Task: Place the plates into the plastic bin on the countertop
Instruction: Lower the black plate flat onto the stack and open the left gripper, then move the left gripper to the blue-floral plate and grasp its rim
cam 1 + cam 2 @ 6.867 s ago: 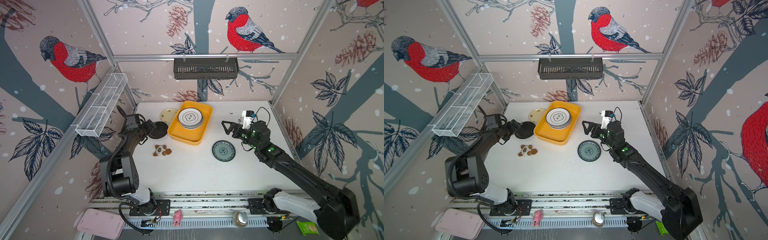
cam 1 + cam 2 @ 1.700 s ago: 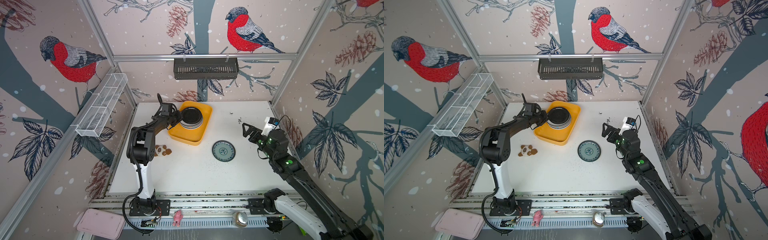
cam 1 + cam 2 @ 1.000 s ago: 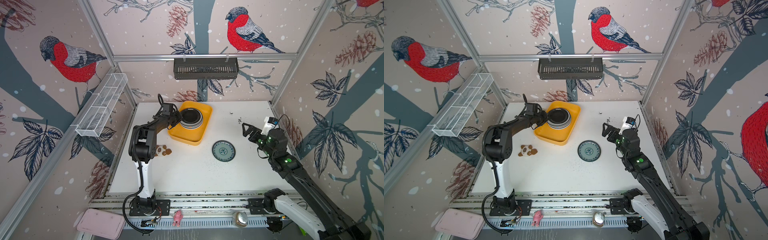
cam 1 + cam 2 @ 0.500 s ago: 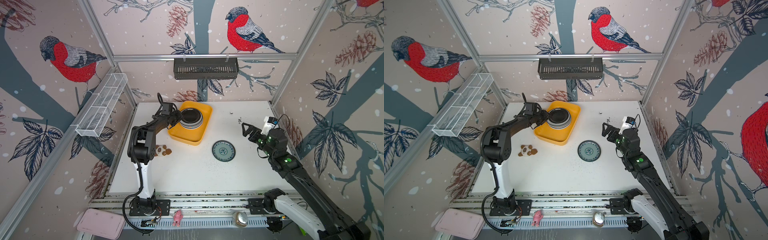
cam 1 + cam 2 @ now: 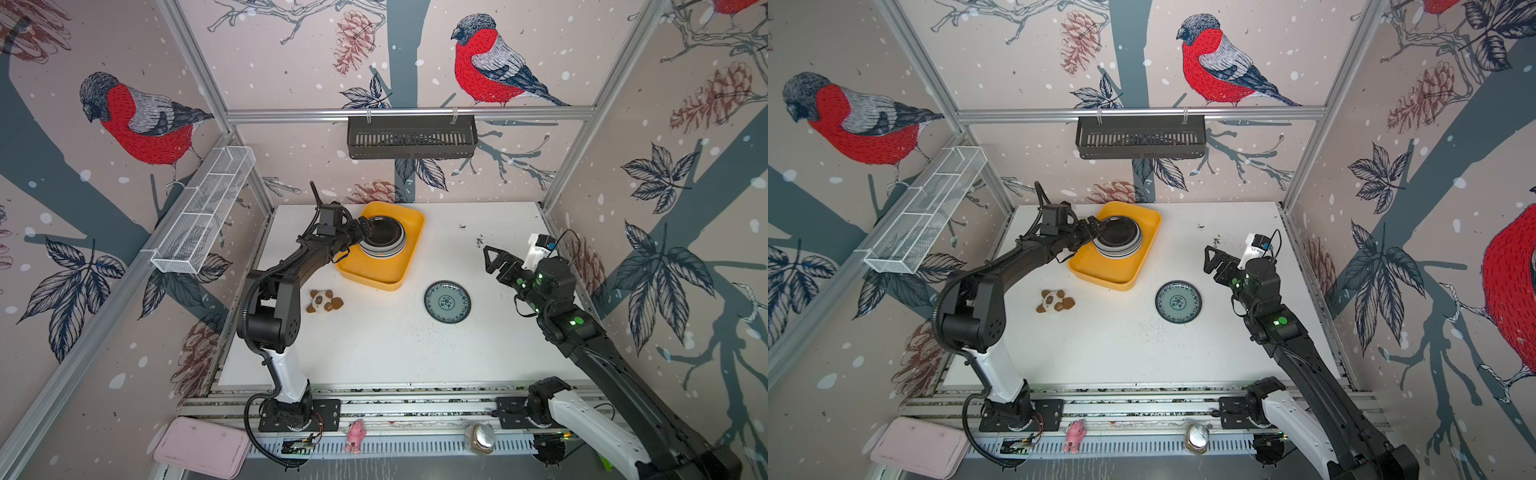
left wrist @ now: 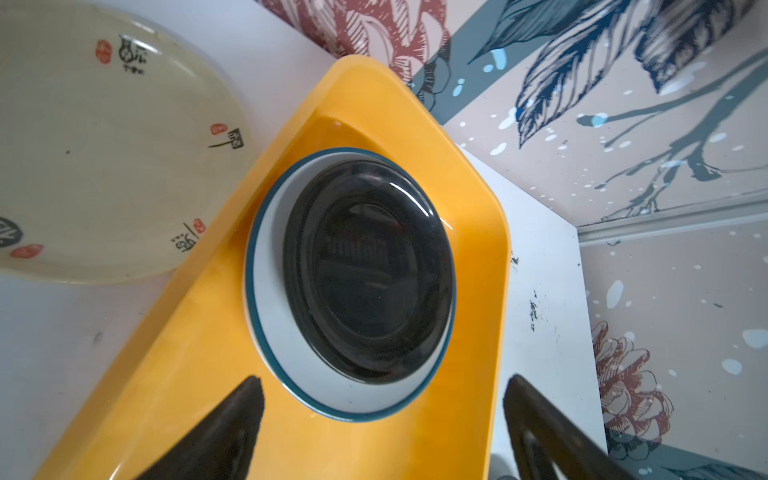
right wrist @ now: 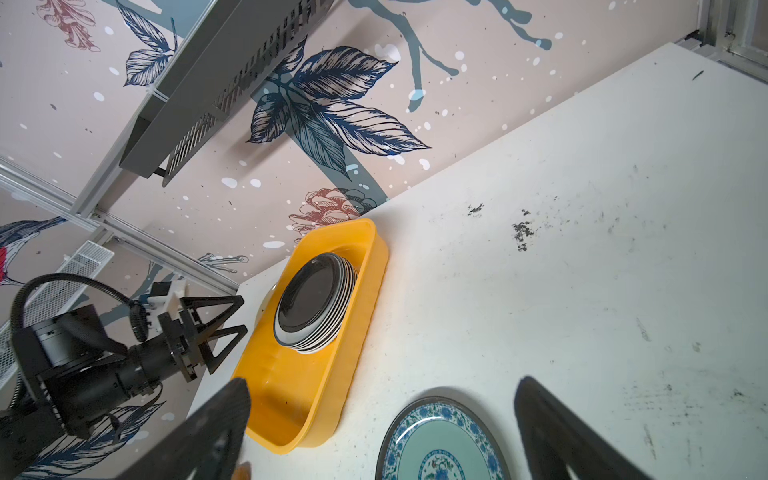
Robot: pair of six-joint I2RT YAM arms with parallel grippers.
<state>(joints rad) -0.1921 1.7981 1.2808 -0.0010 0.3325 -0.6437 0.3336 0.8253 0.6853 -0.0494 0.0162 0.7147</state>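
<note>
**Plates, stack** (image 5: 382, 242): in plastic bin (image 5: 376, 276), far half; bin sits at worktop's back edge, left of centre. Count unclear, since rims bunch into b/w stripes in right wrist view. Top is glossy black plate (image 6: 365, 270); under it white plate w/ teal rim (image 6: 270, 328); rest hidden.
**Cream plate** (image 6: 104, 145): on worktop just outside bin, back-left corner. Cut off by left wrist frame; covered by left arm in both top views. Lettering too small to read.
**Teal plate** (image 5: 447, 301): flat on worktop (image 5: 395, 357), near bin's front-right corner, apart from it. Partly cut off in right wrist view.
**Left claw** (image 5: 366, 229): spread, holds nothing, by bin's left rim; clear of stack in right wrist view.
**Right claw** (image 5: 487, 259): spread, holds nothing, above worktop nr right edge.
**Panda toy** (image 5: 324, 300): on worktop, left-front of bin.
**Worktop:** white; dark specks (image 5: 478, 240) back right, fine grit by teal plate.
**Room:** bird-and-pinecone wallpaper, metal frame. Black slotted basket (image 5: 411, 137) on back wall, white wire basket (image 5: 203, 212) on left wall, pink tray (image 5: 203, 446) below front rail.
</note>
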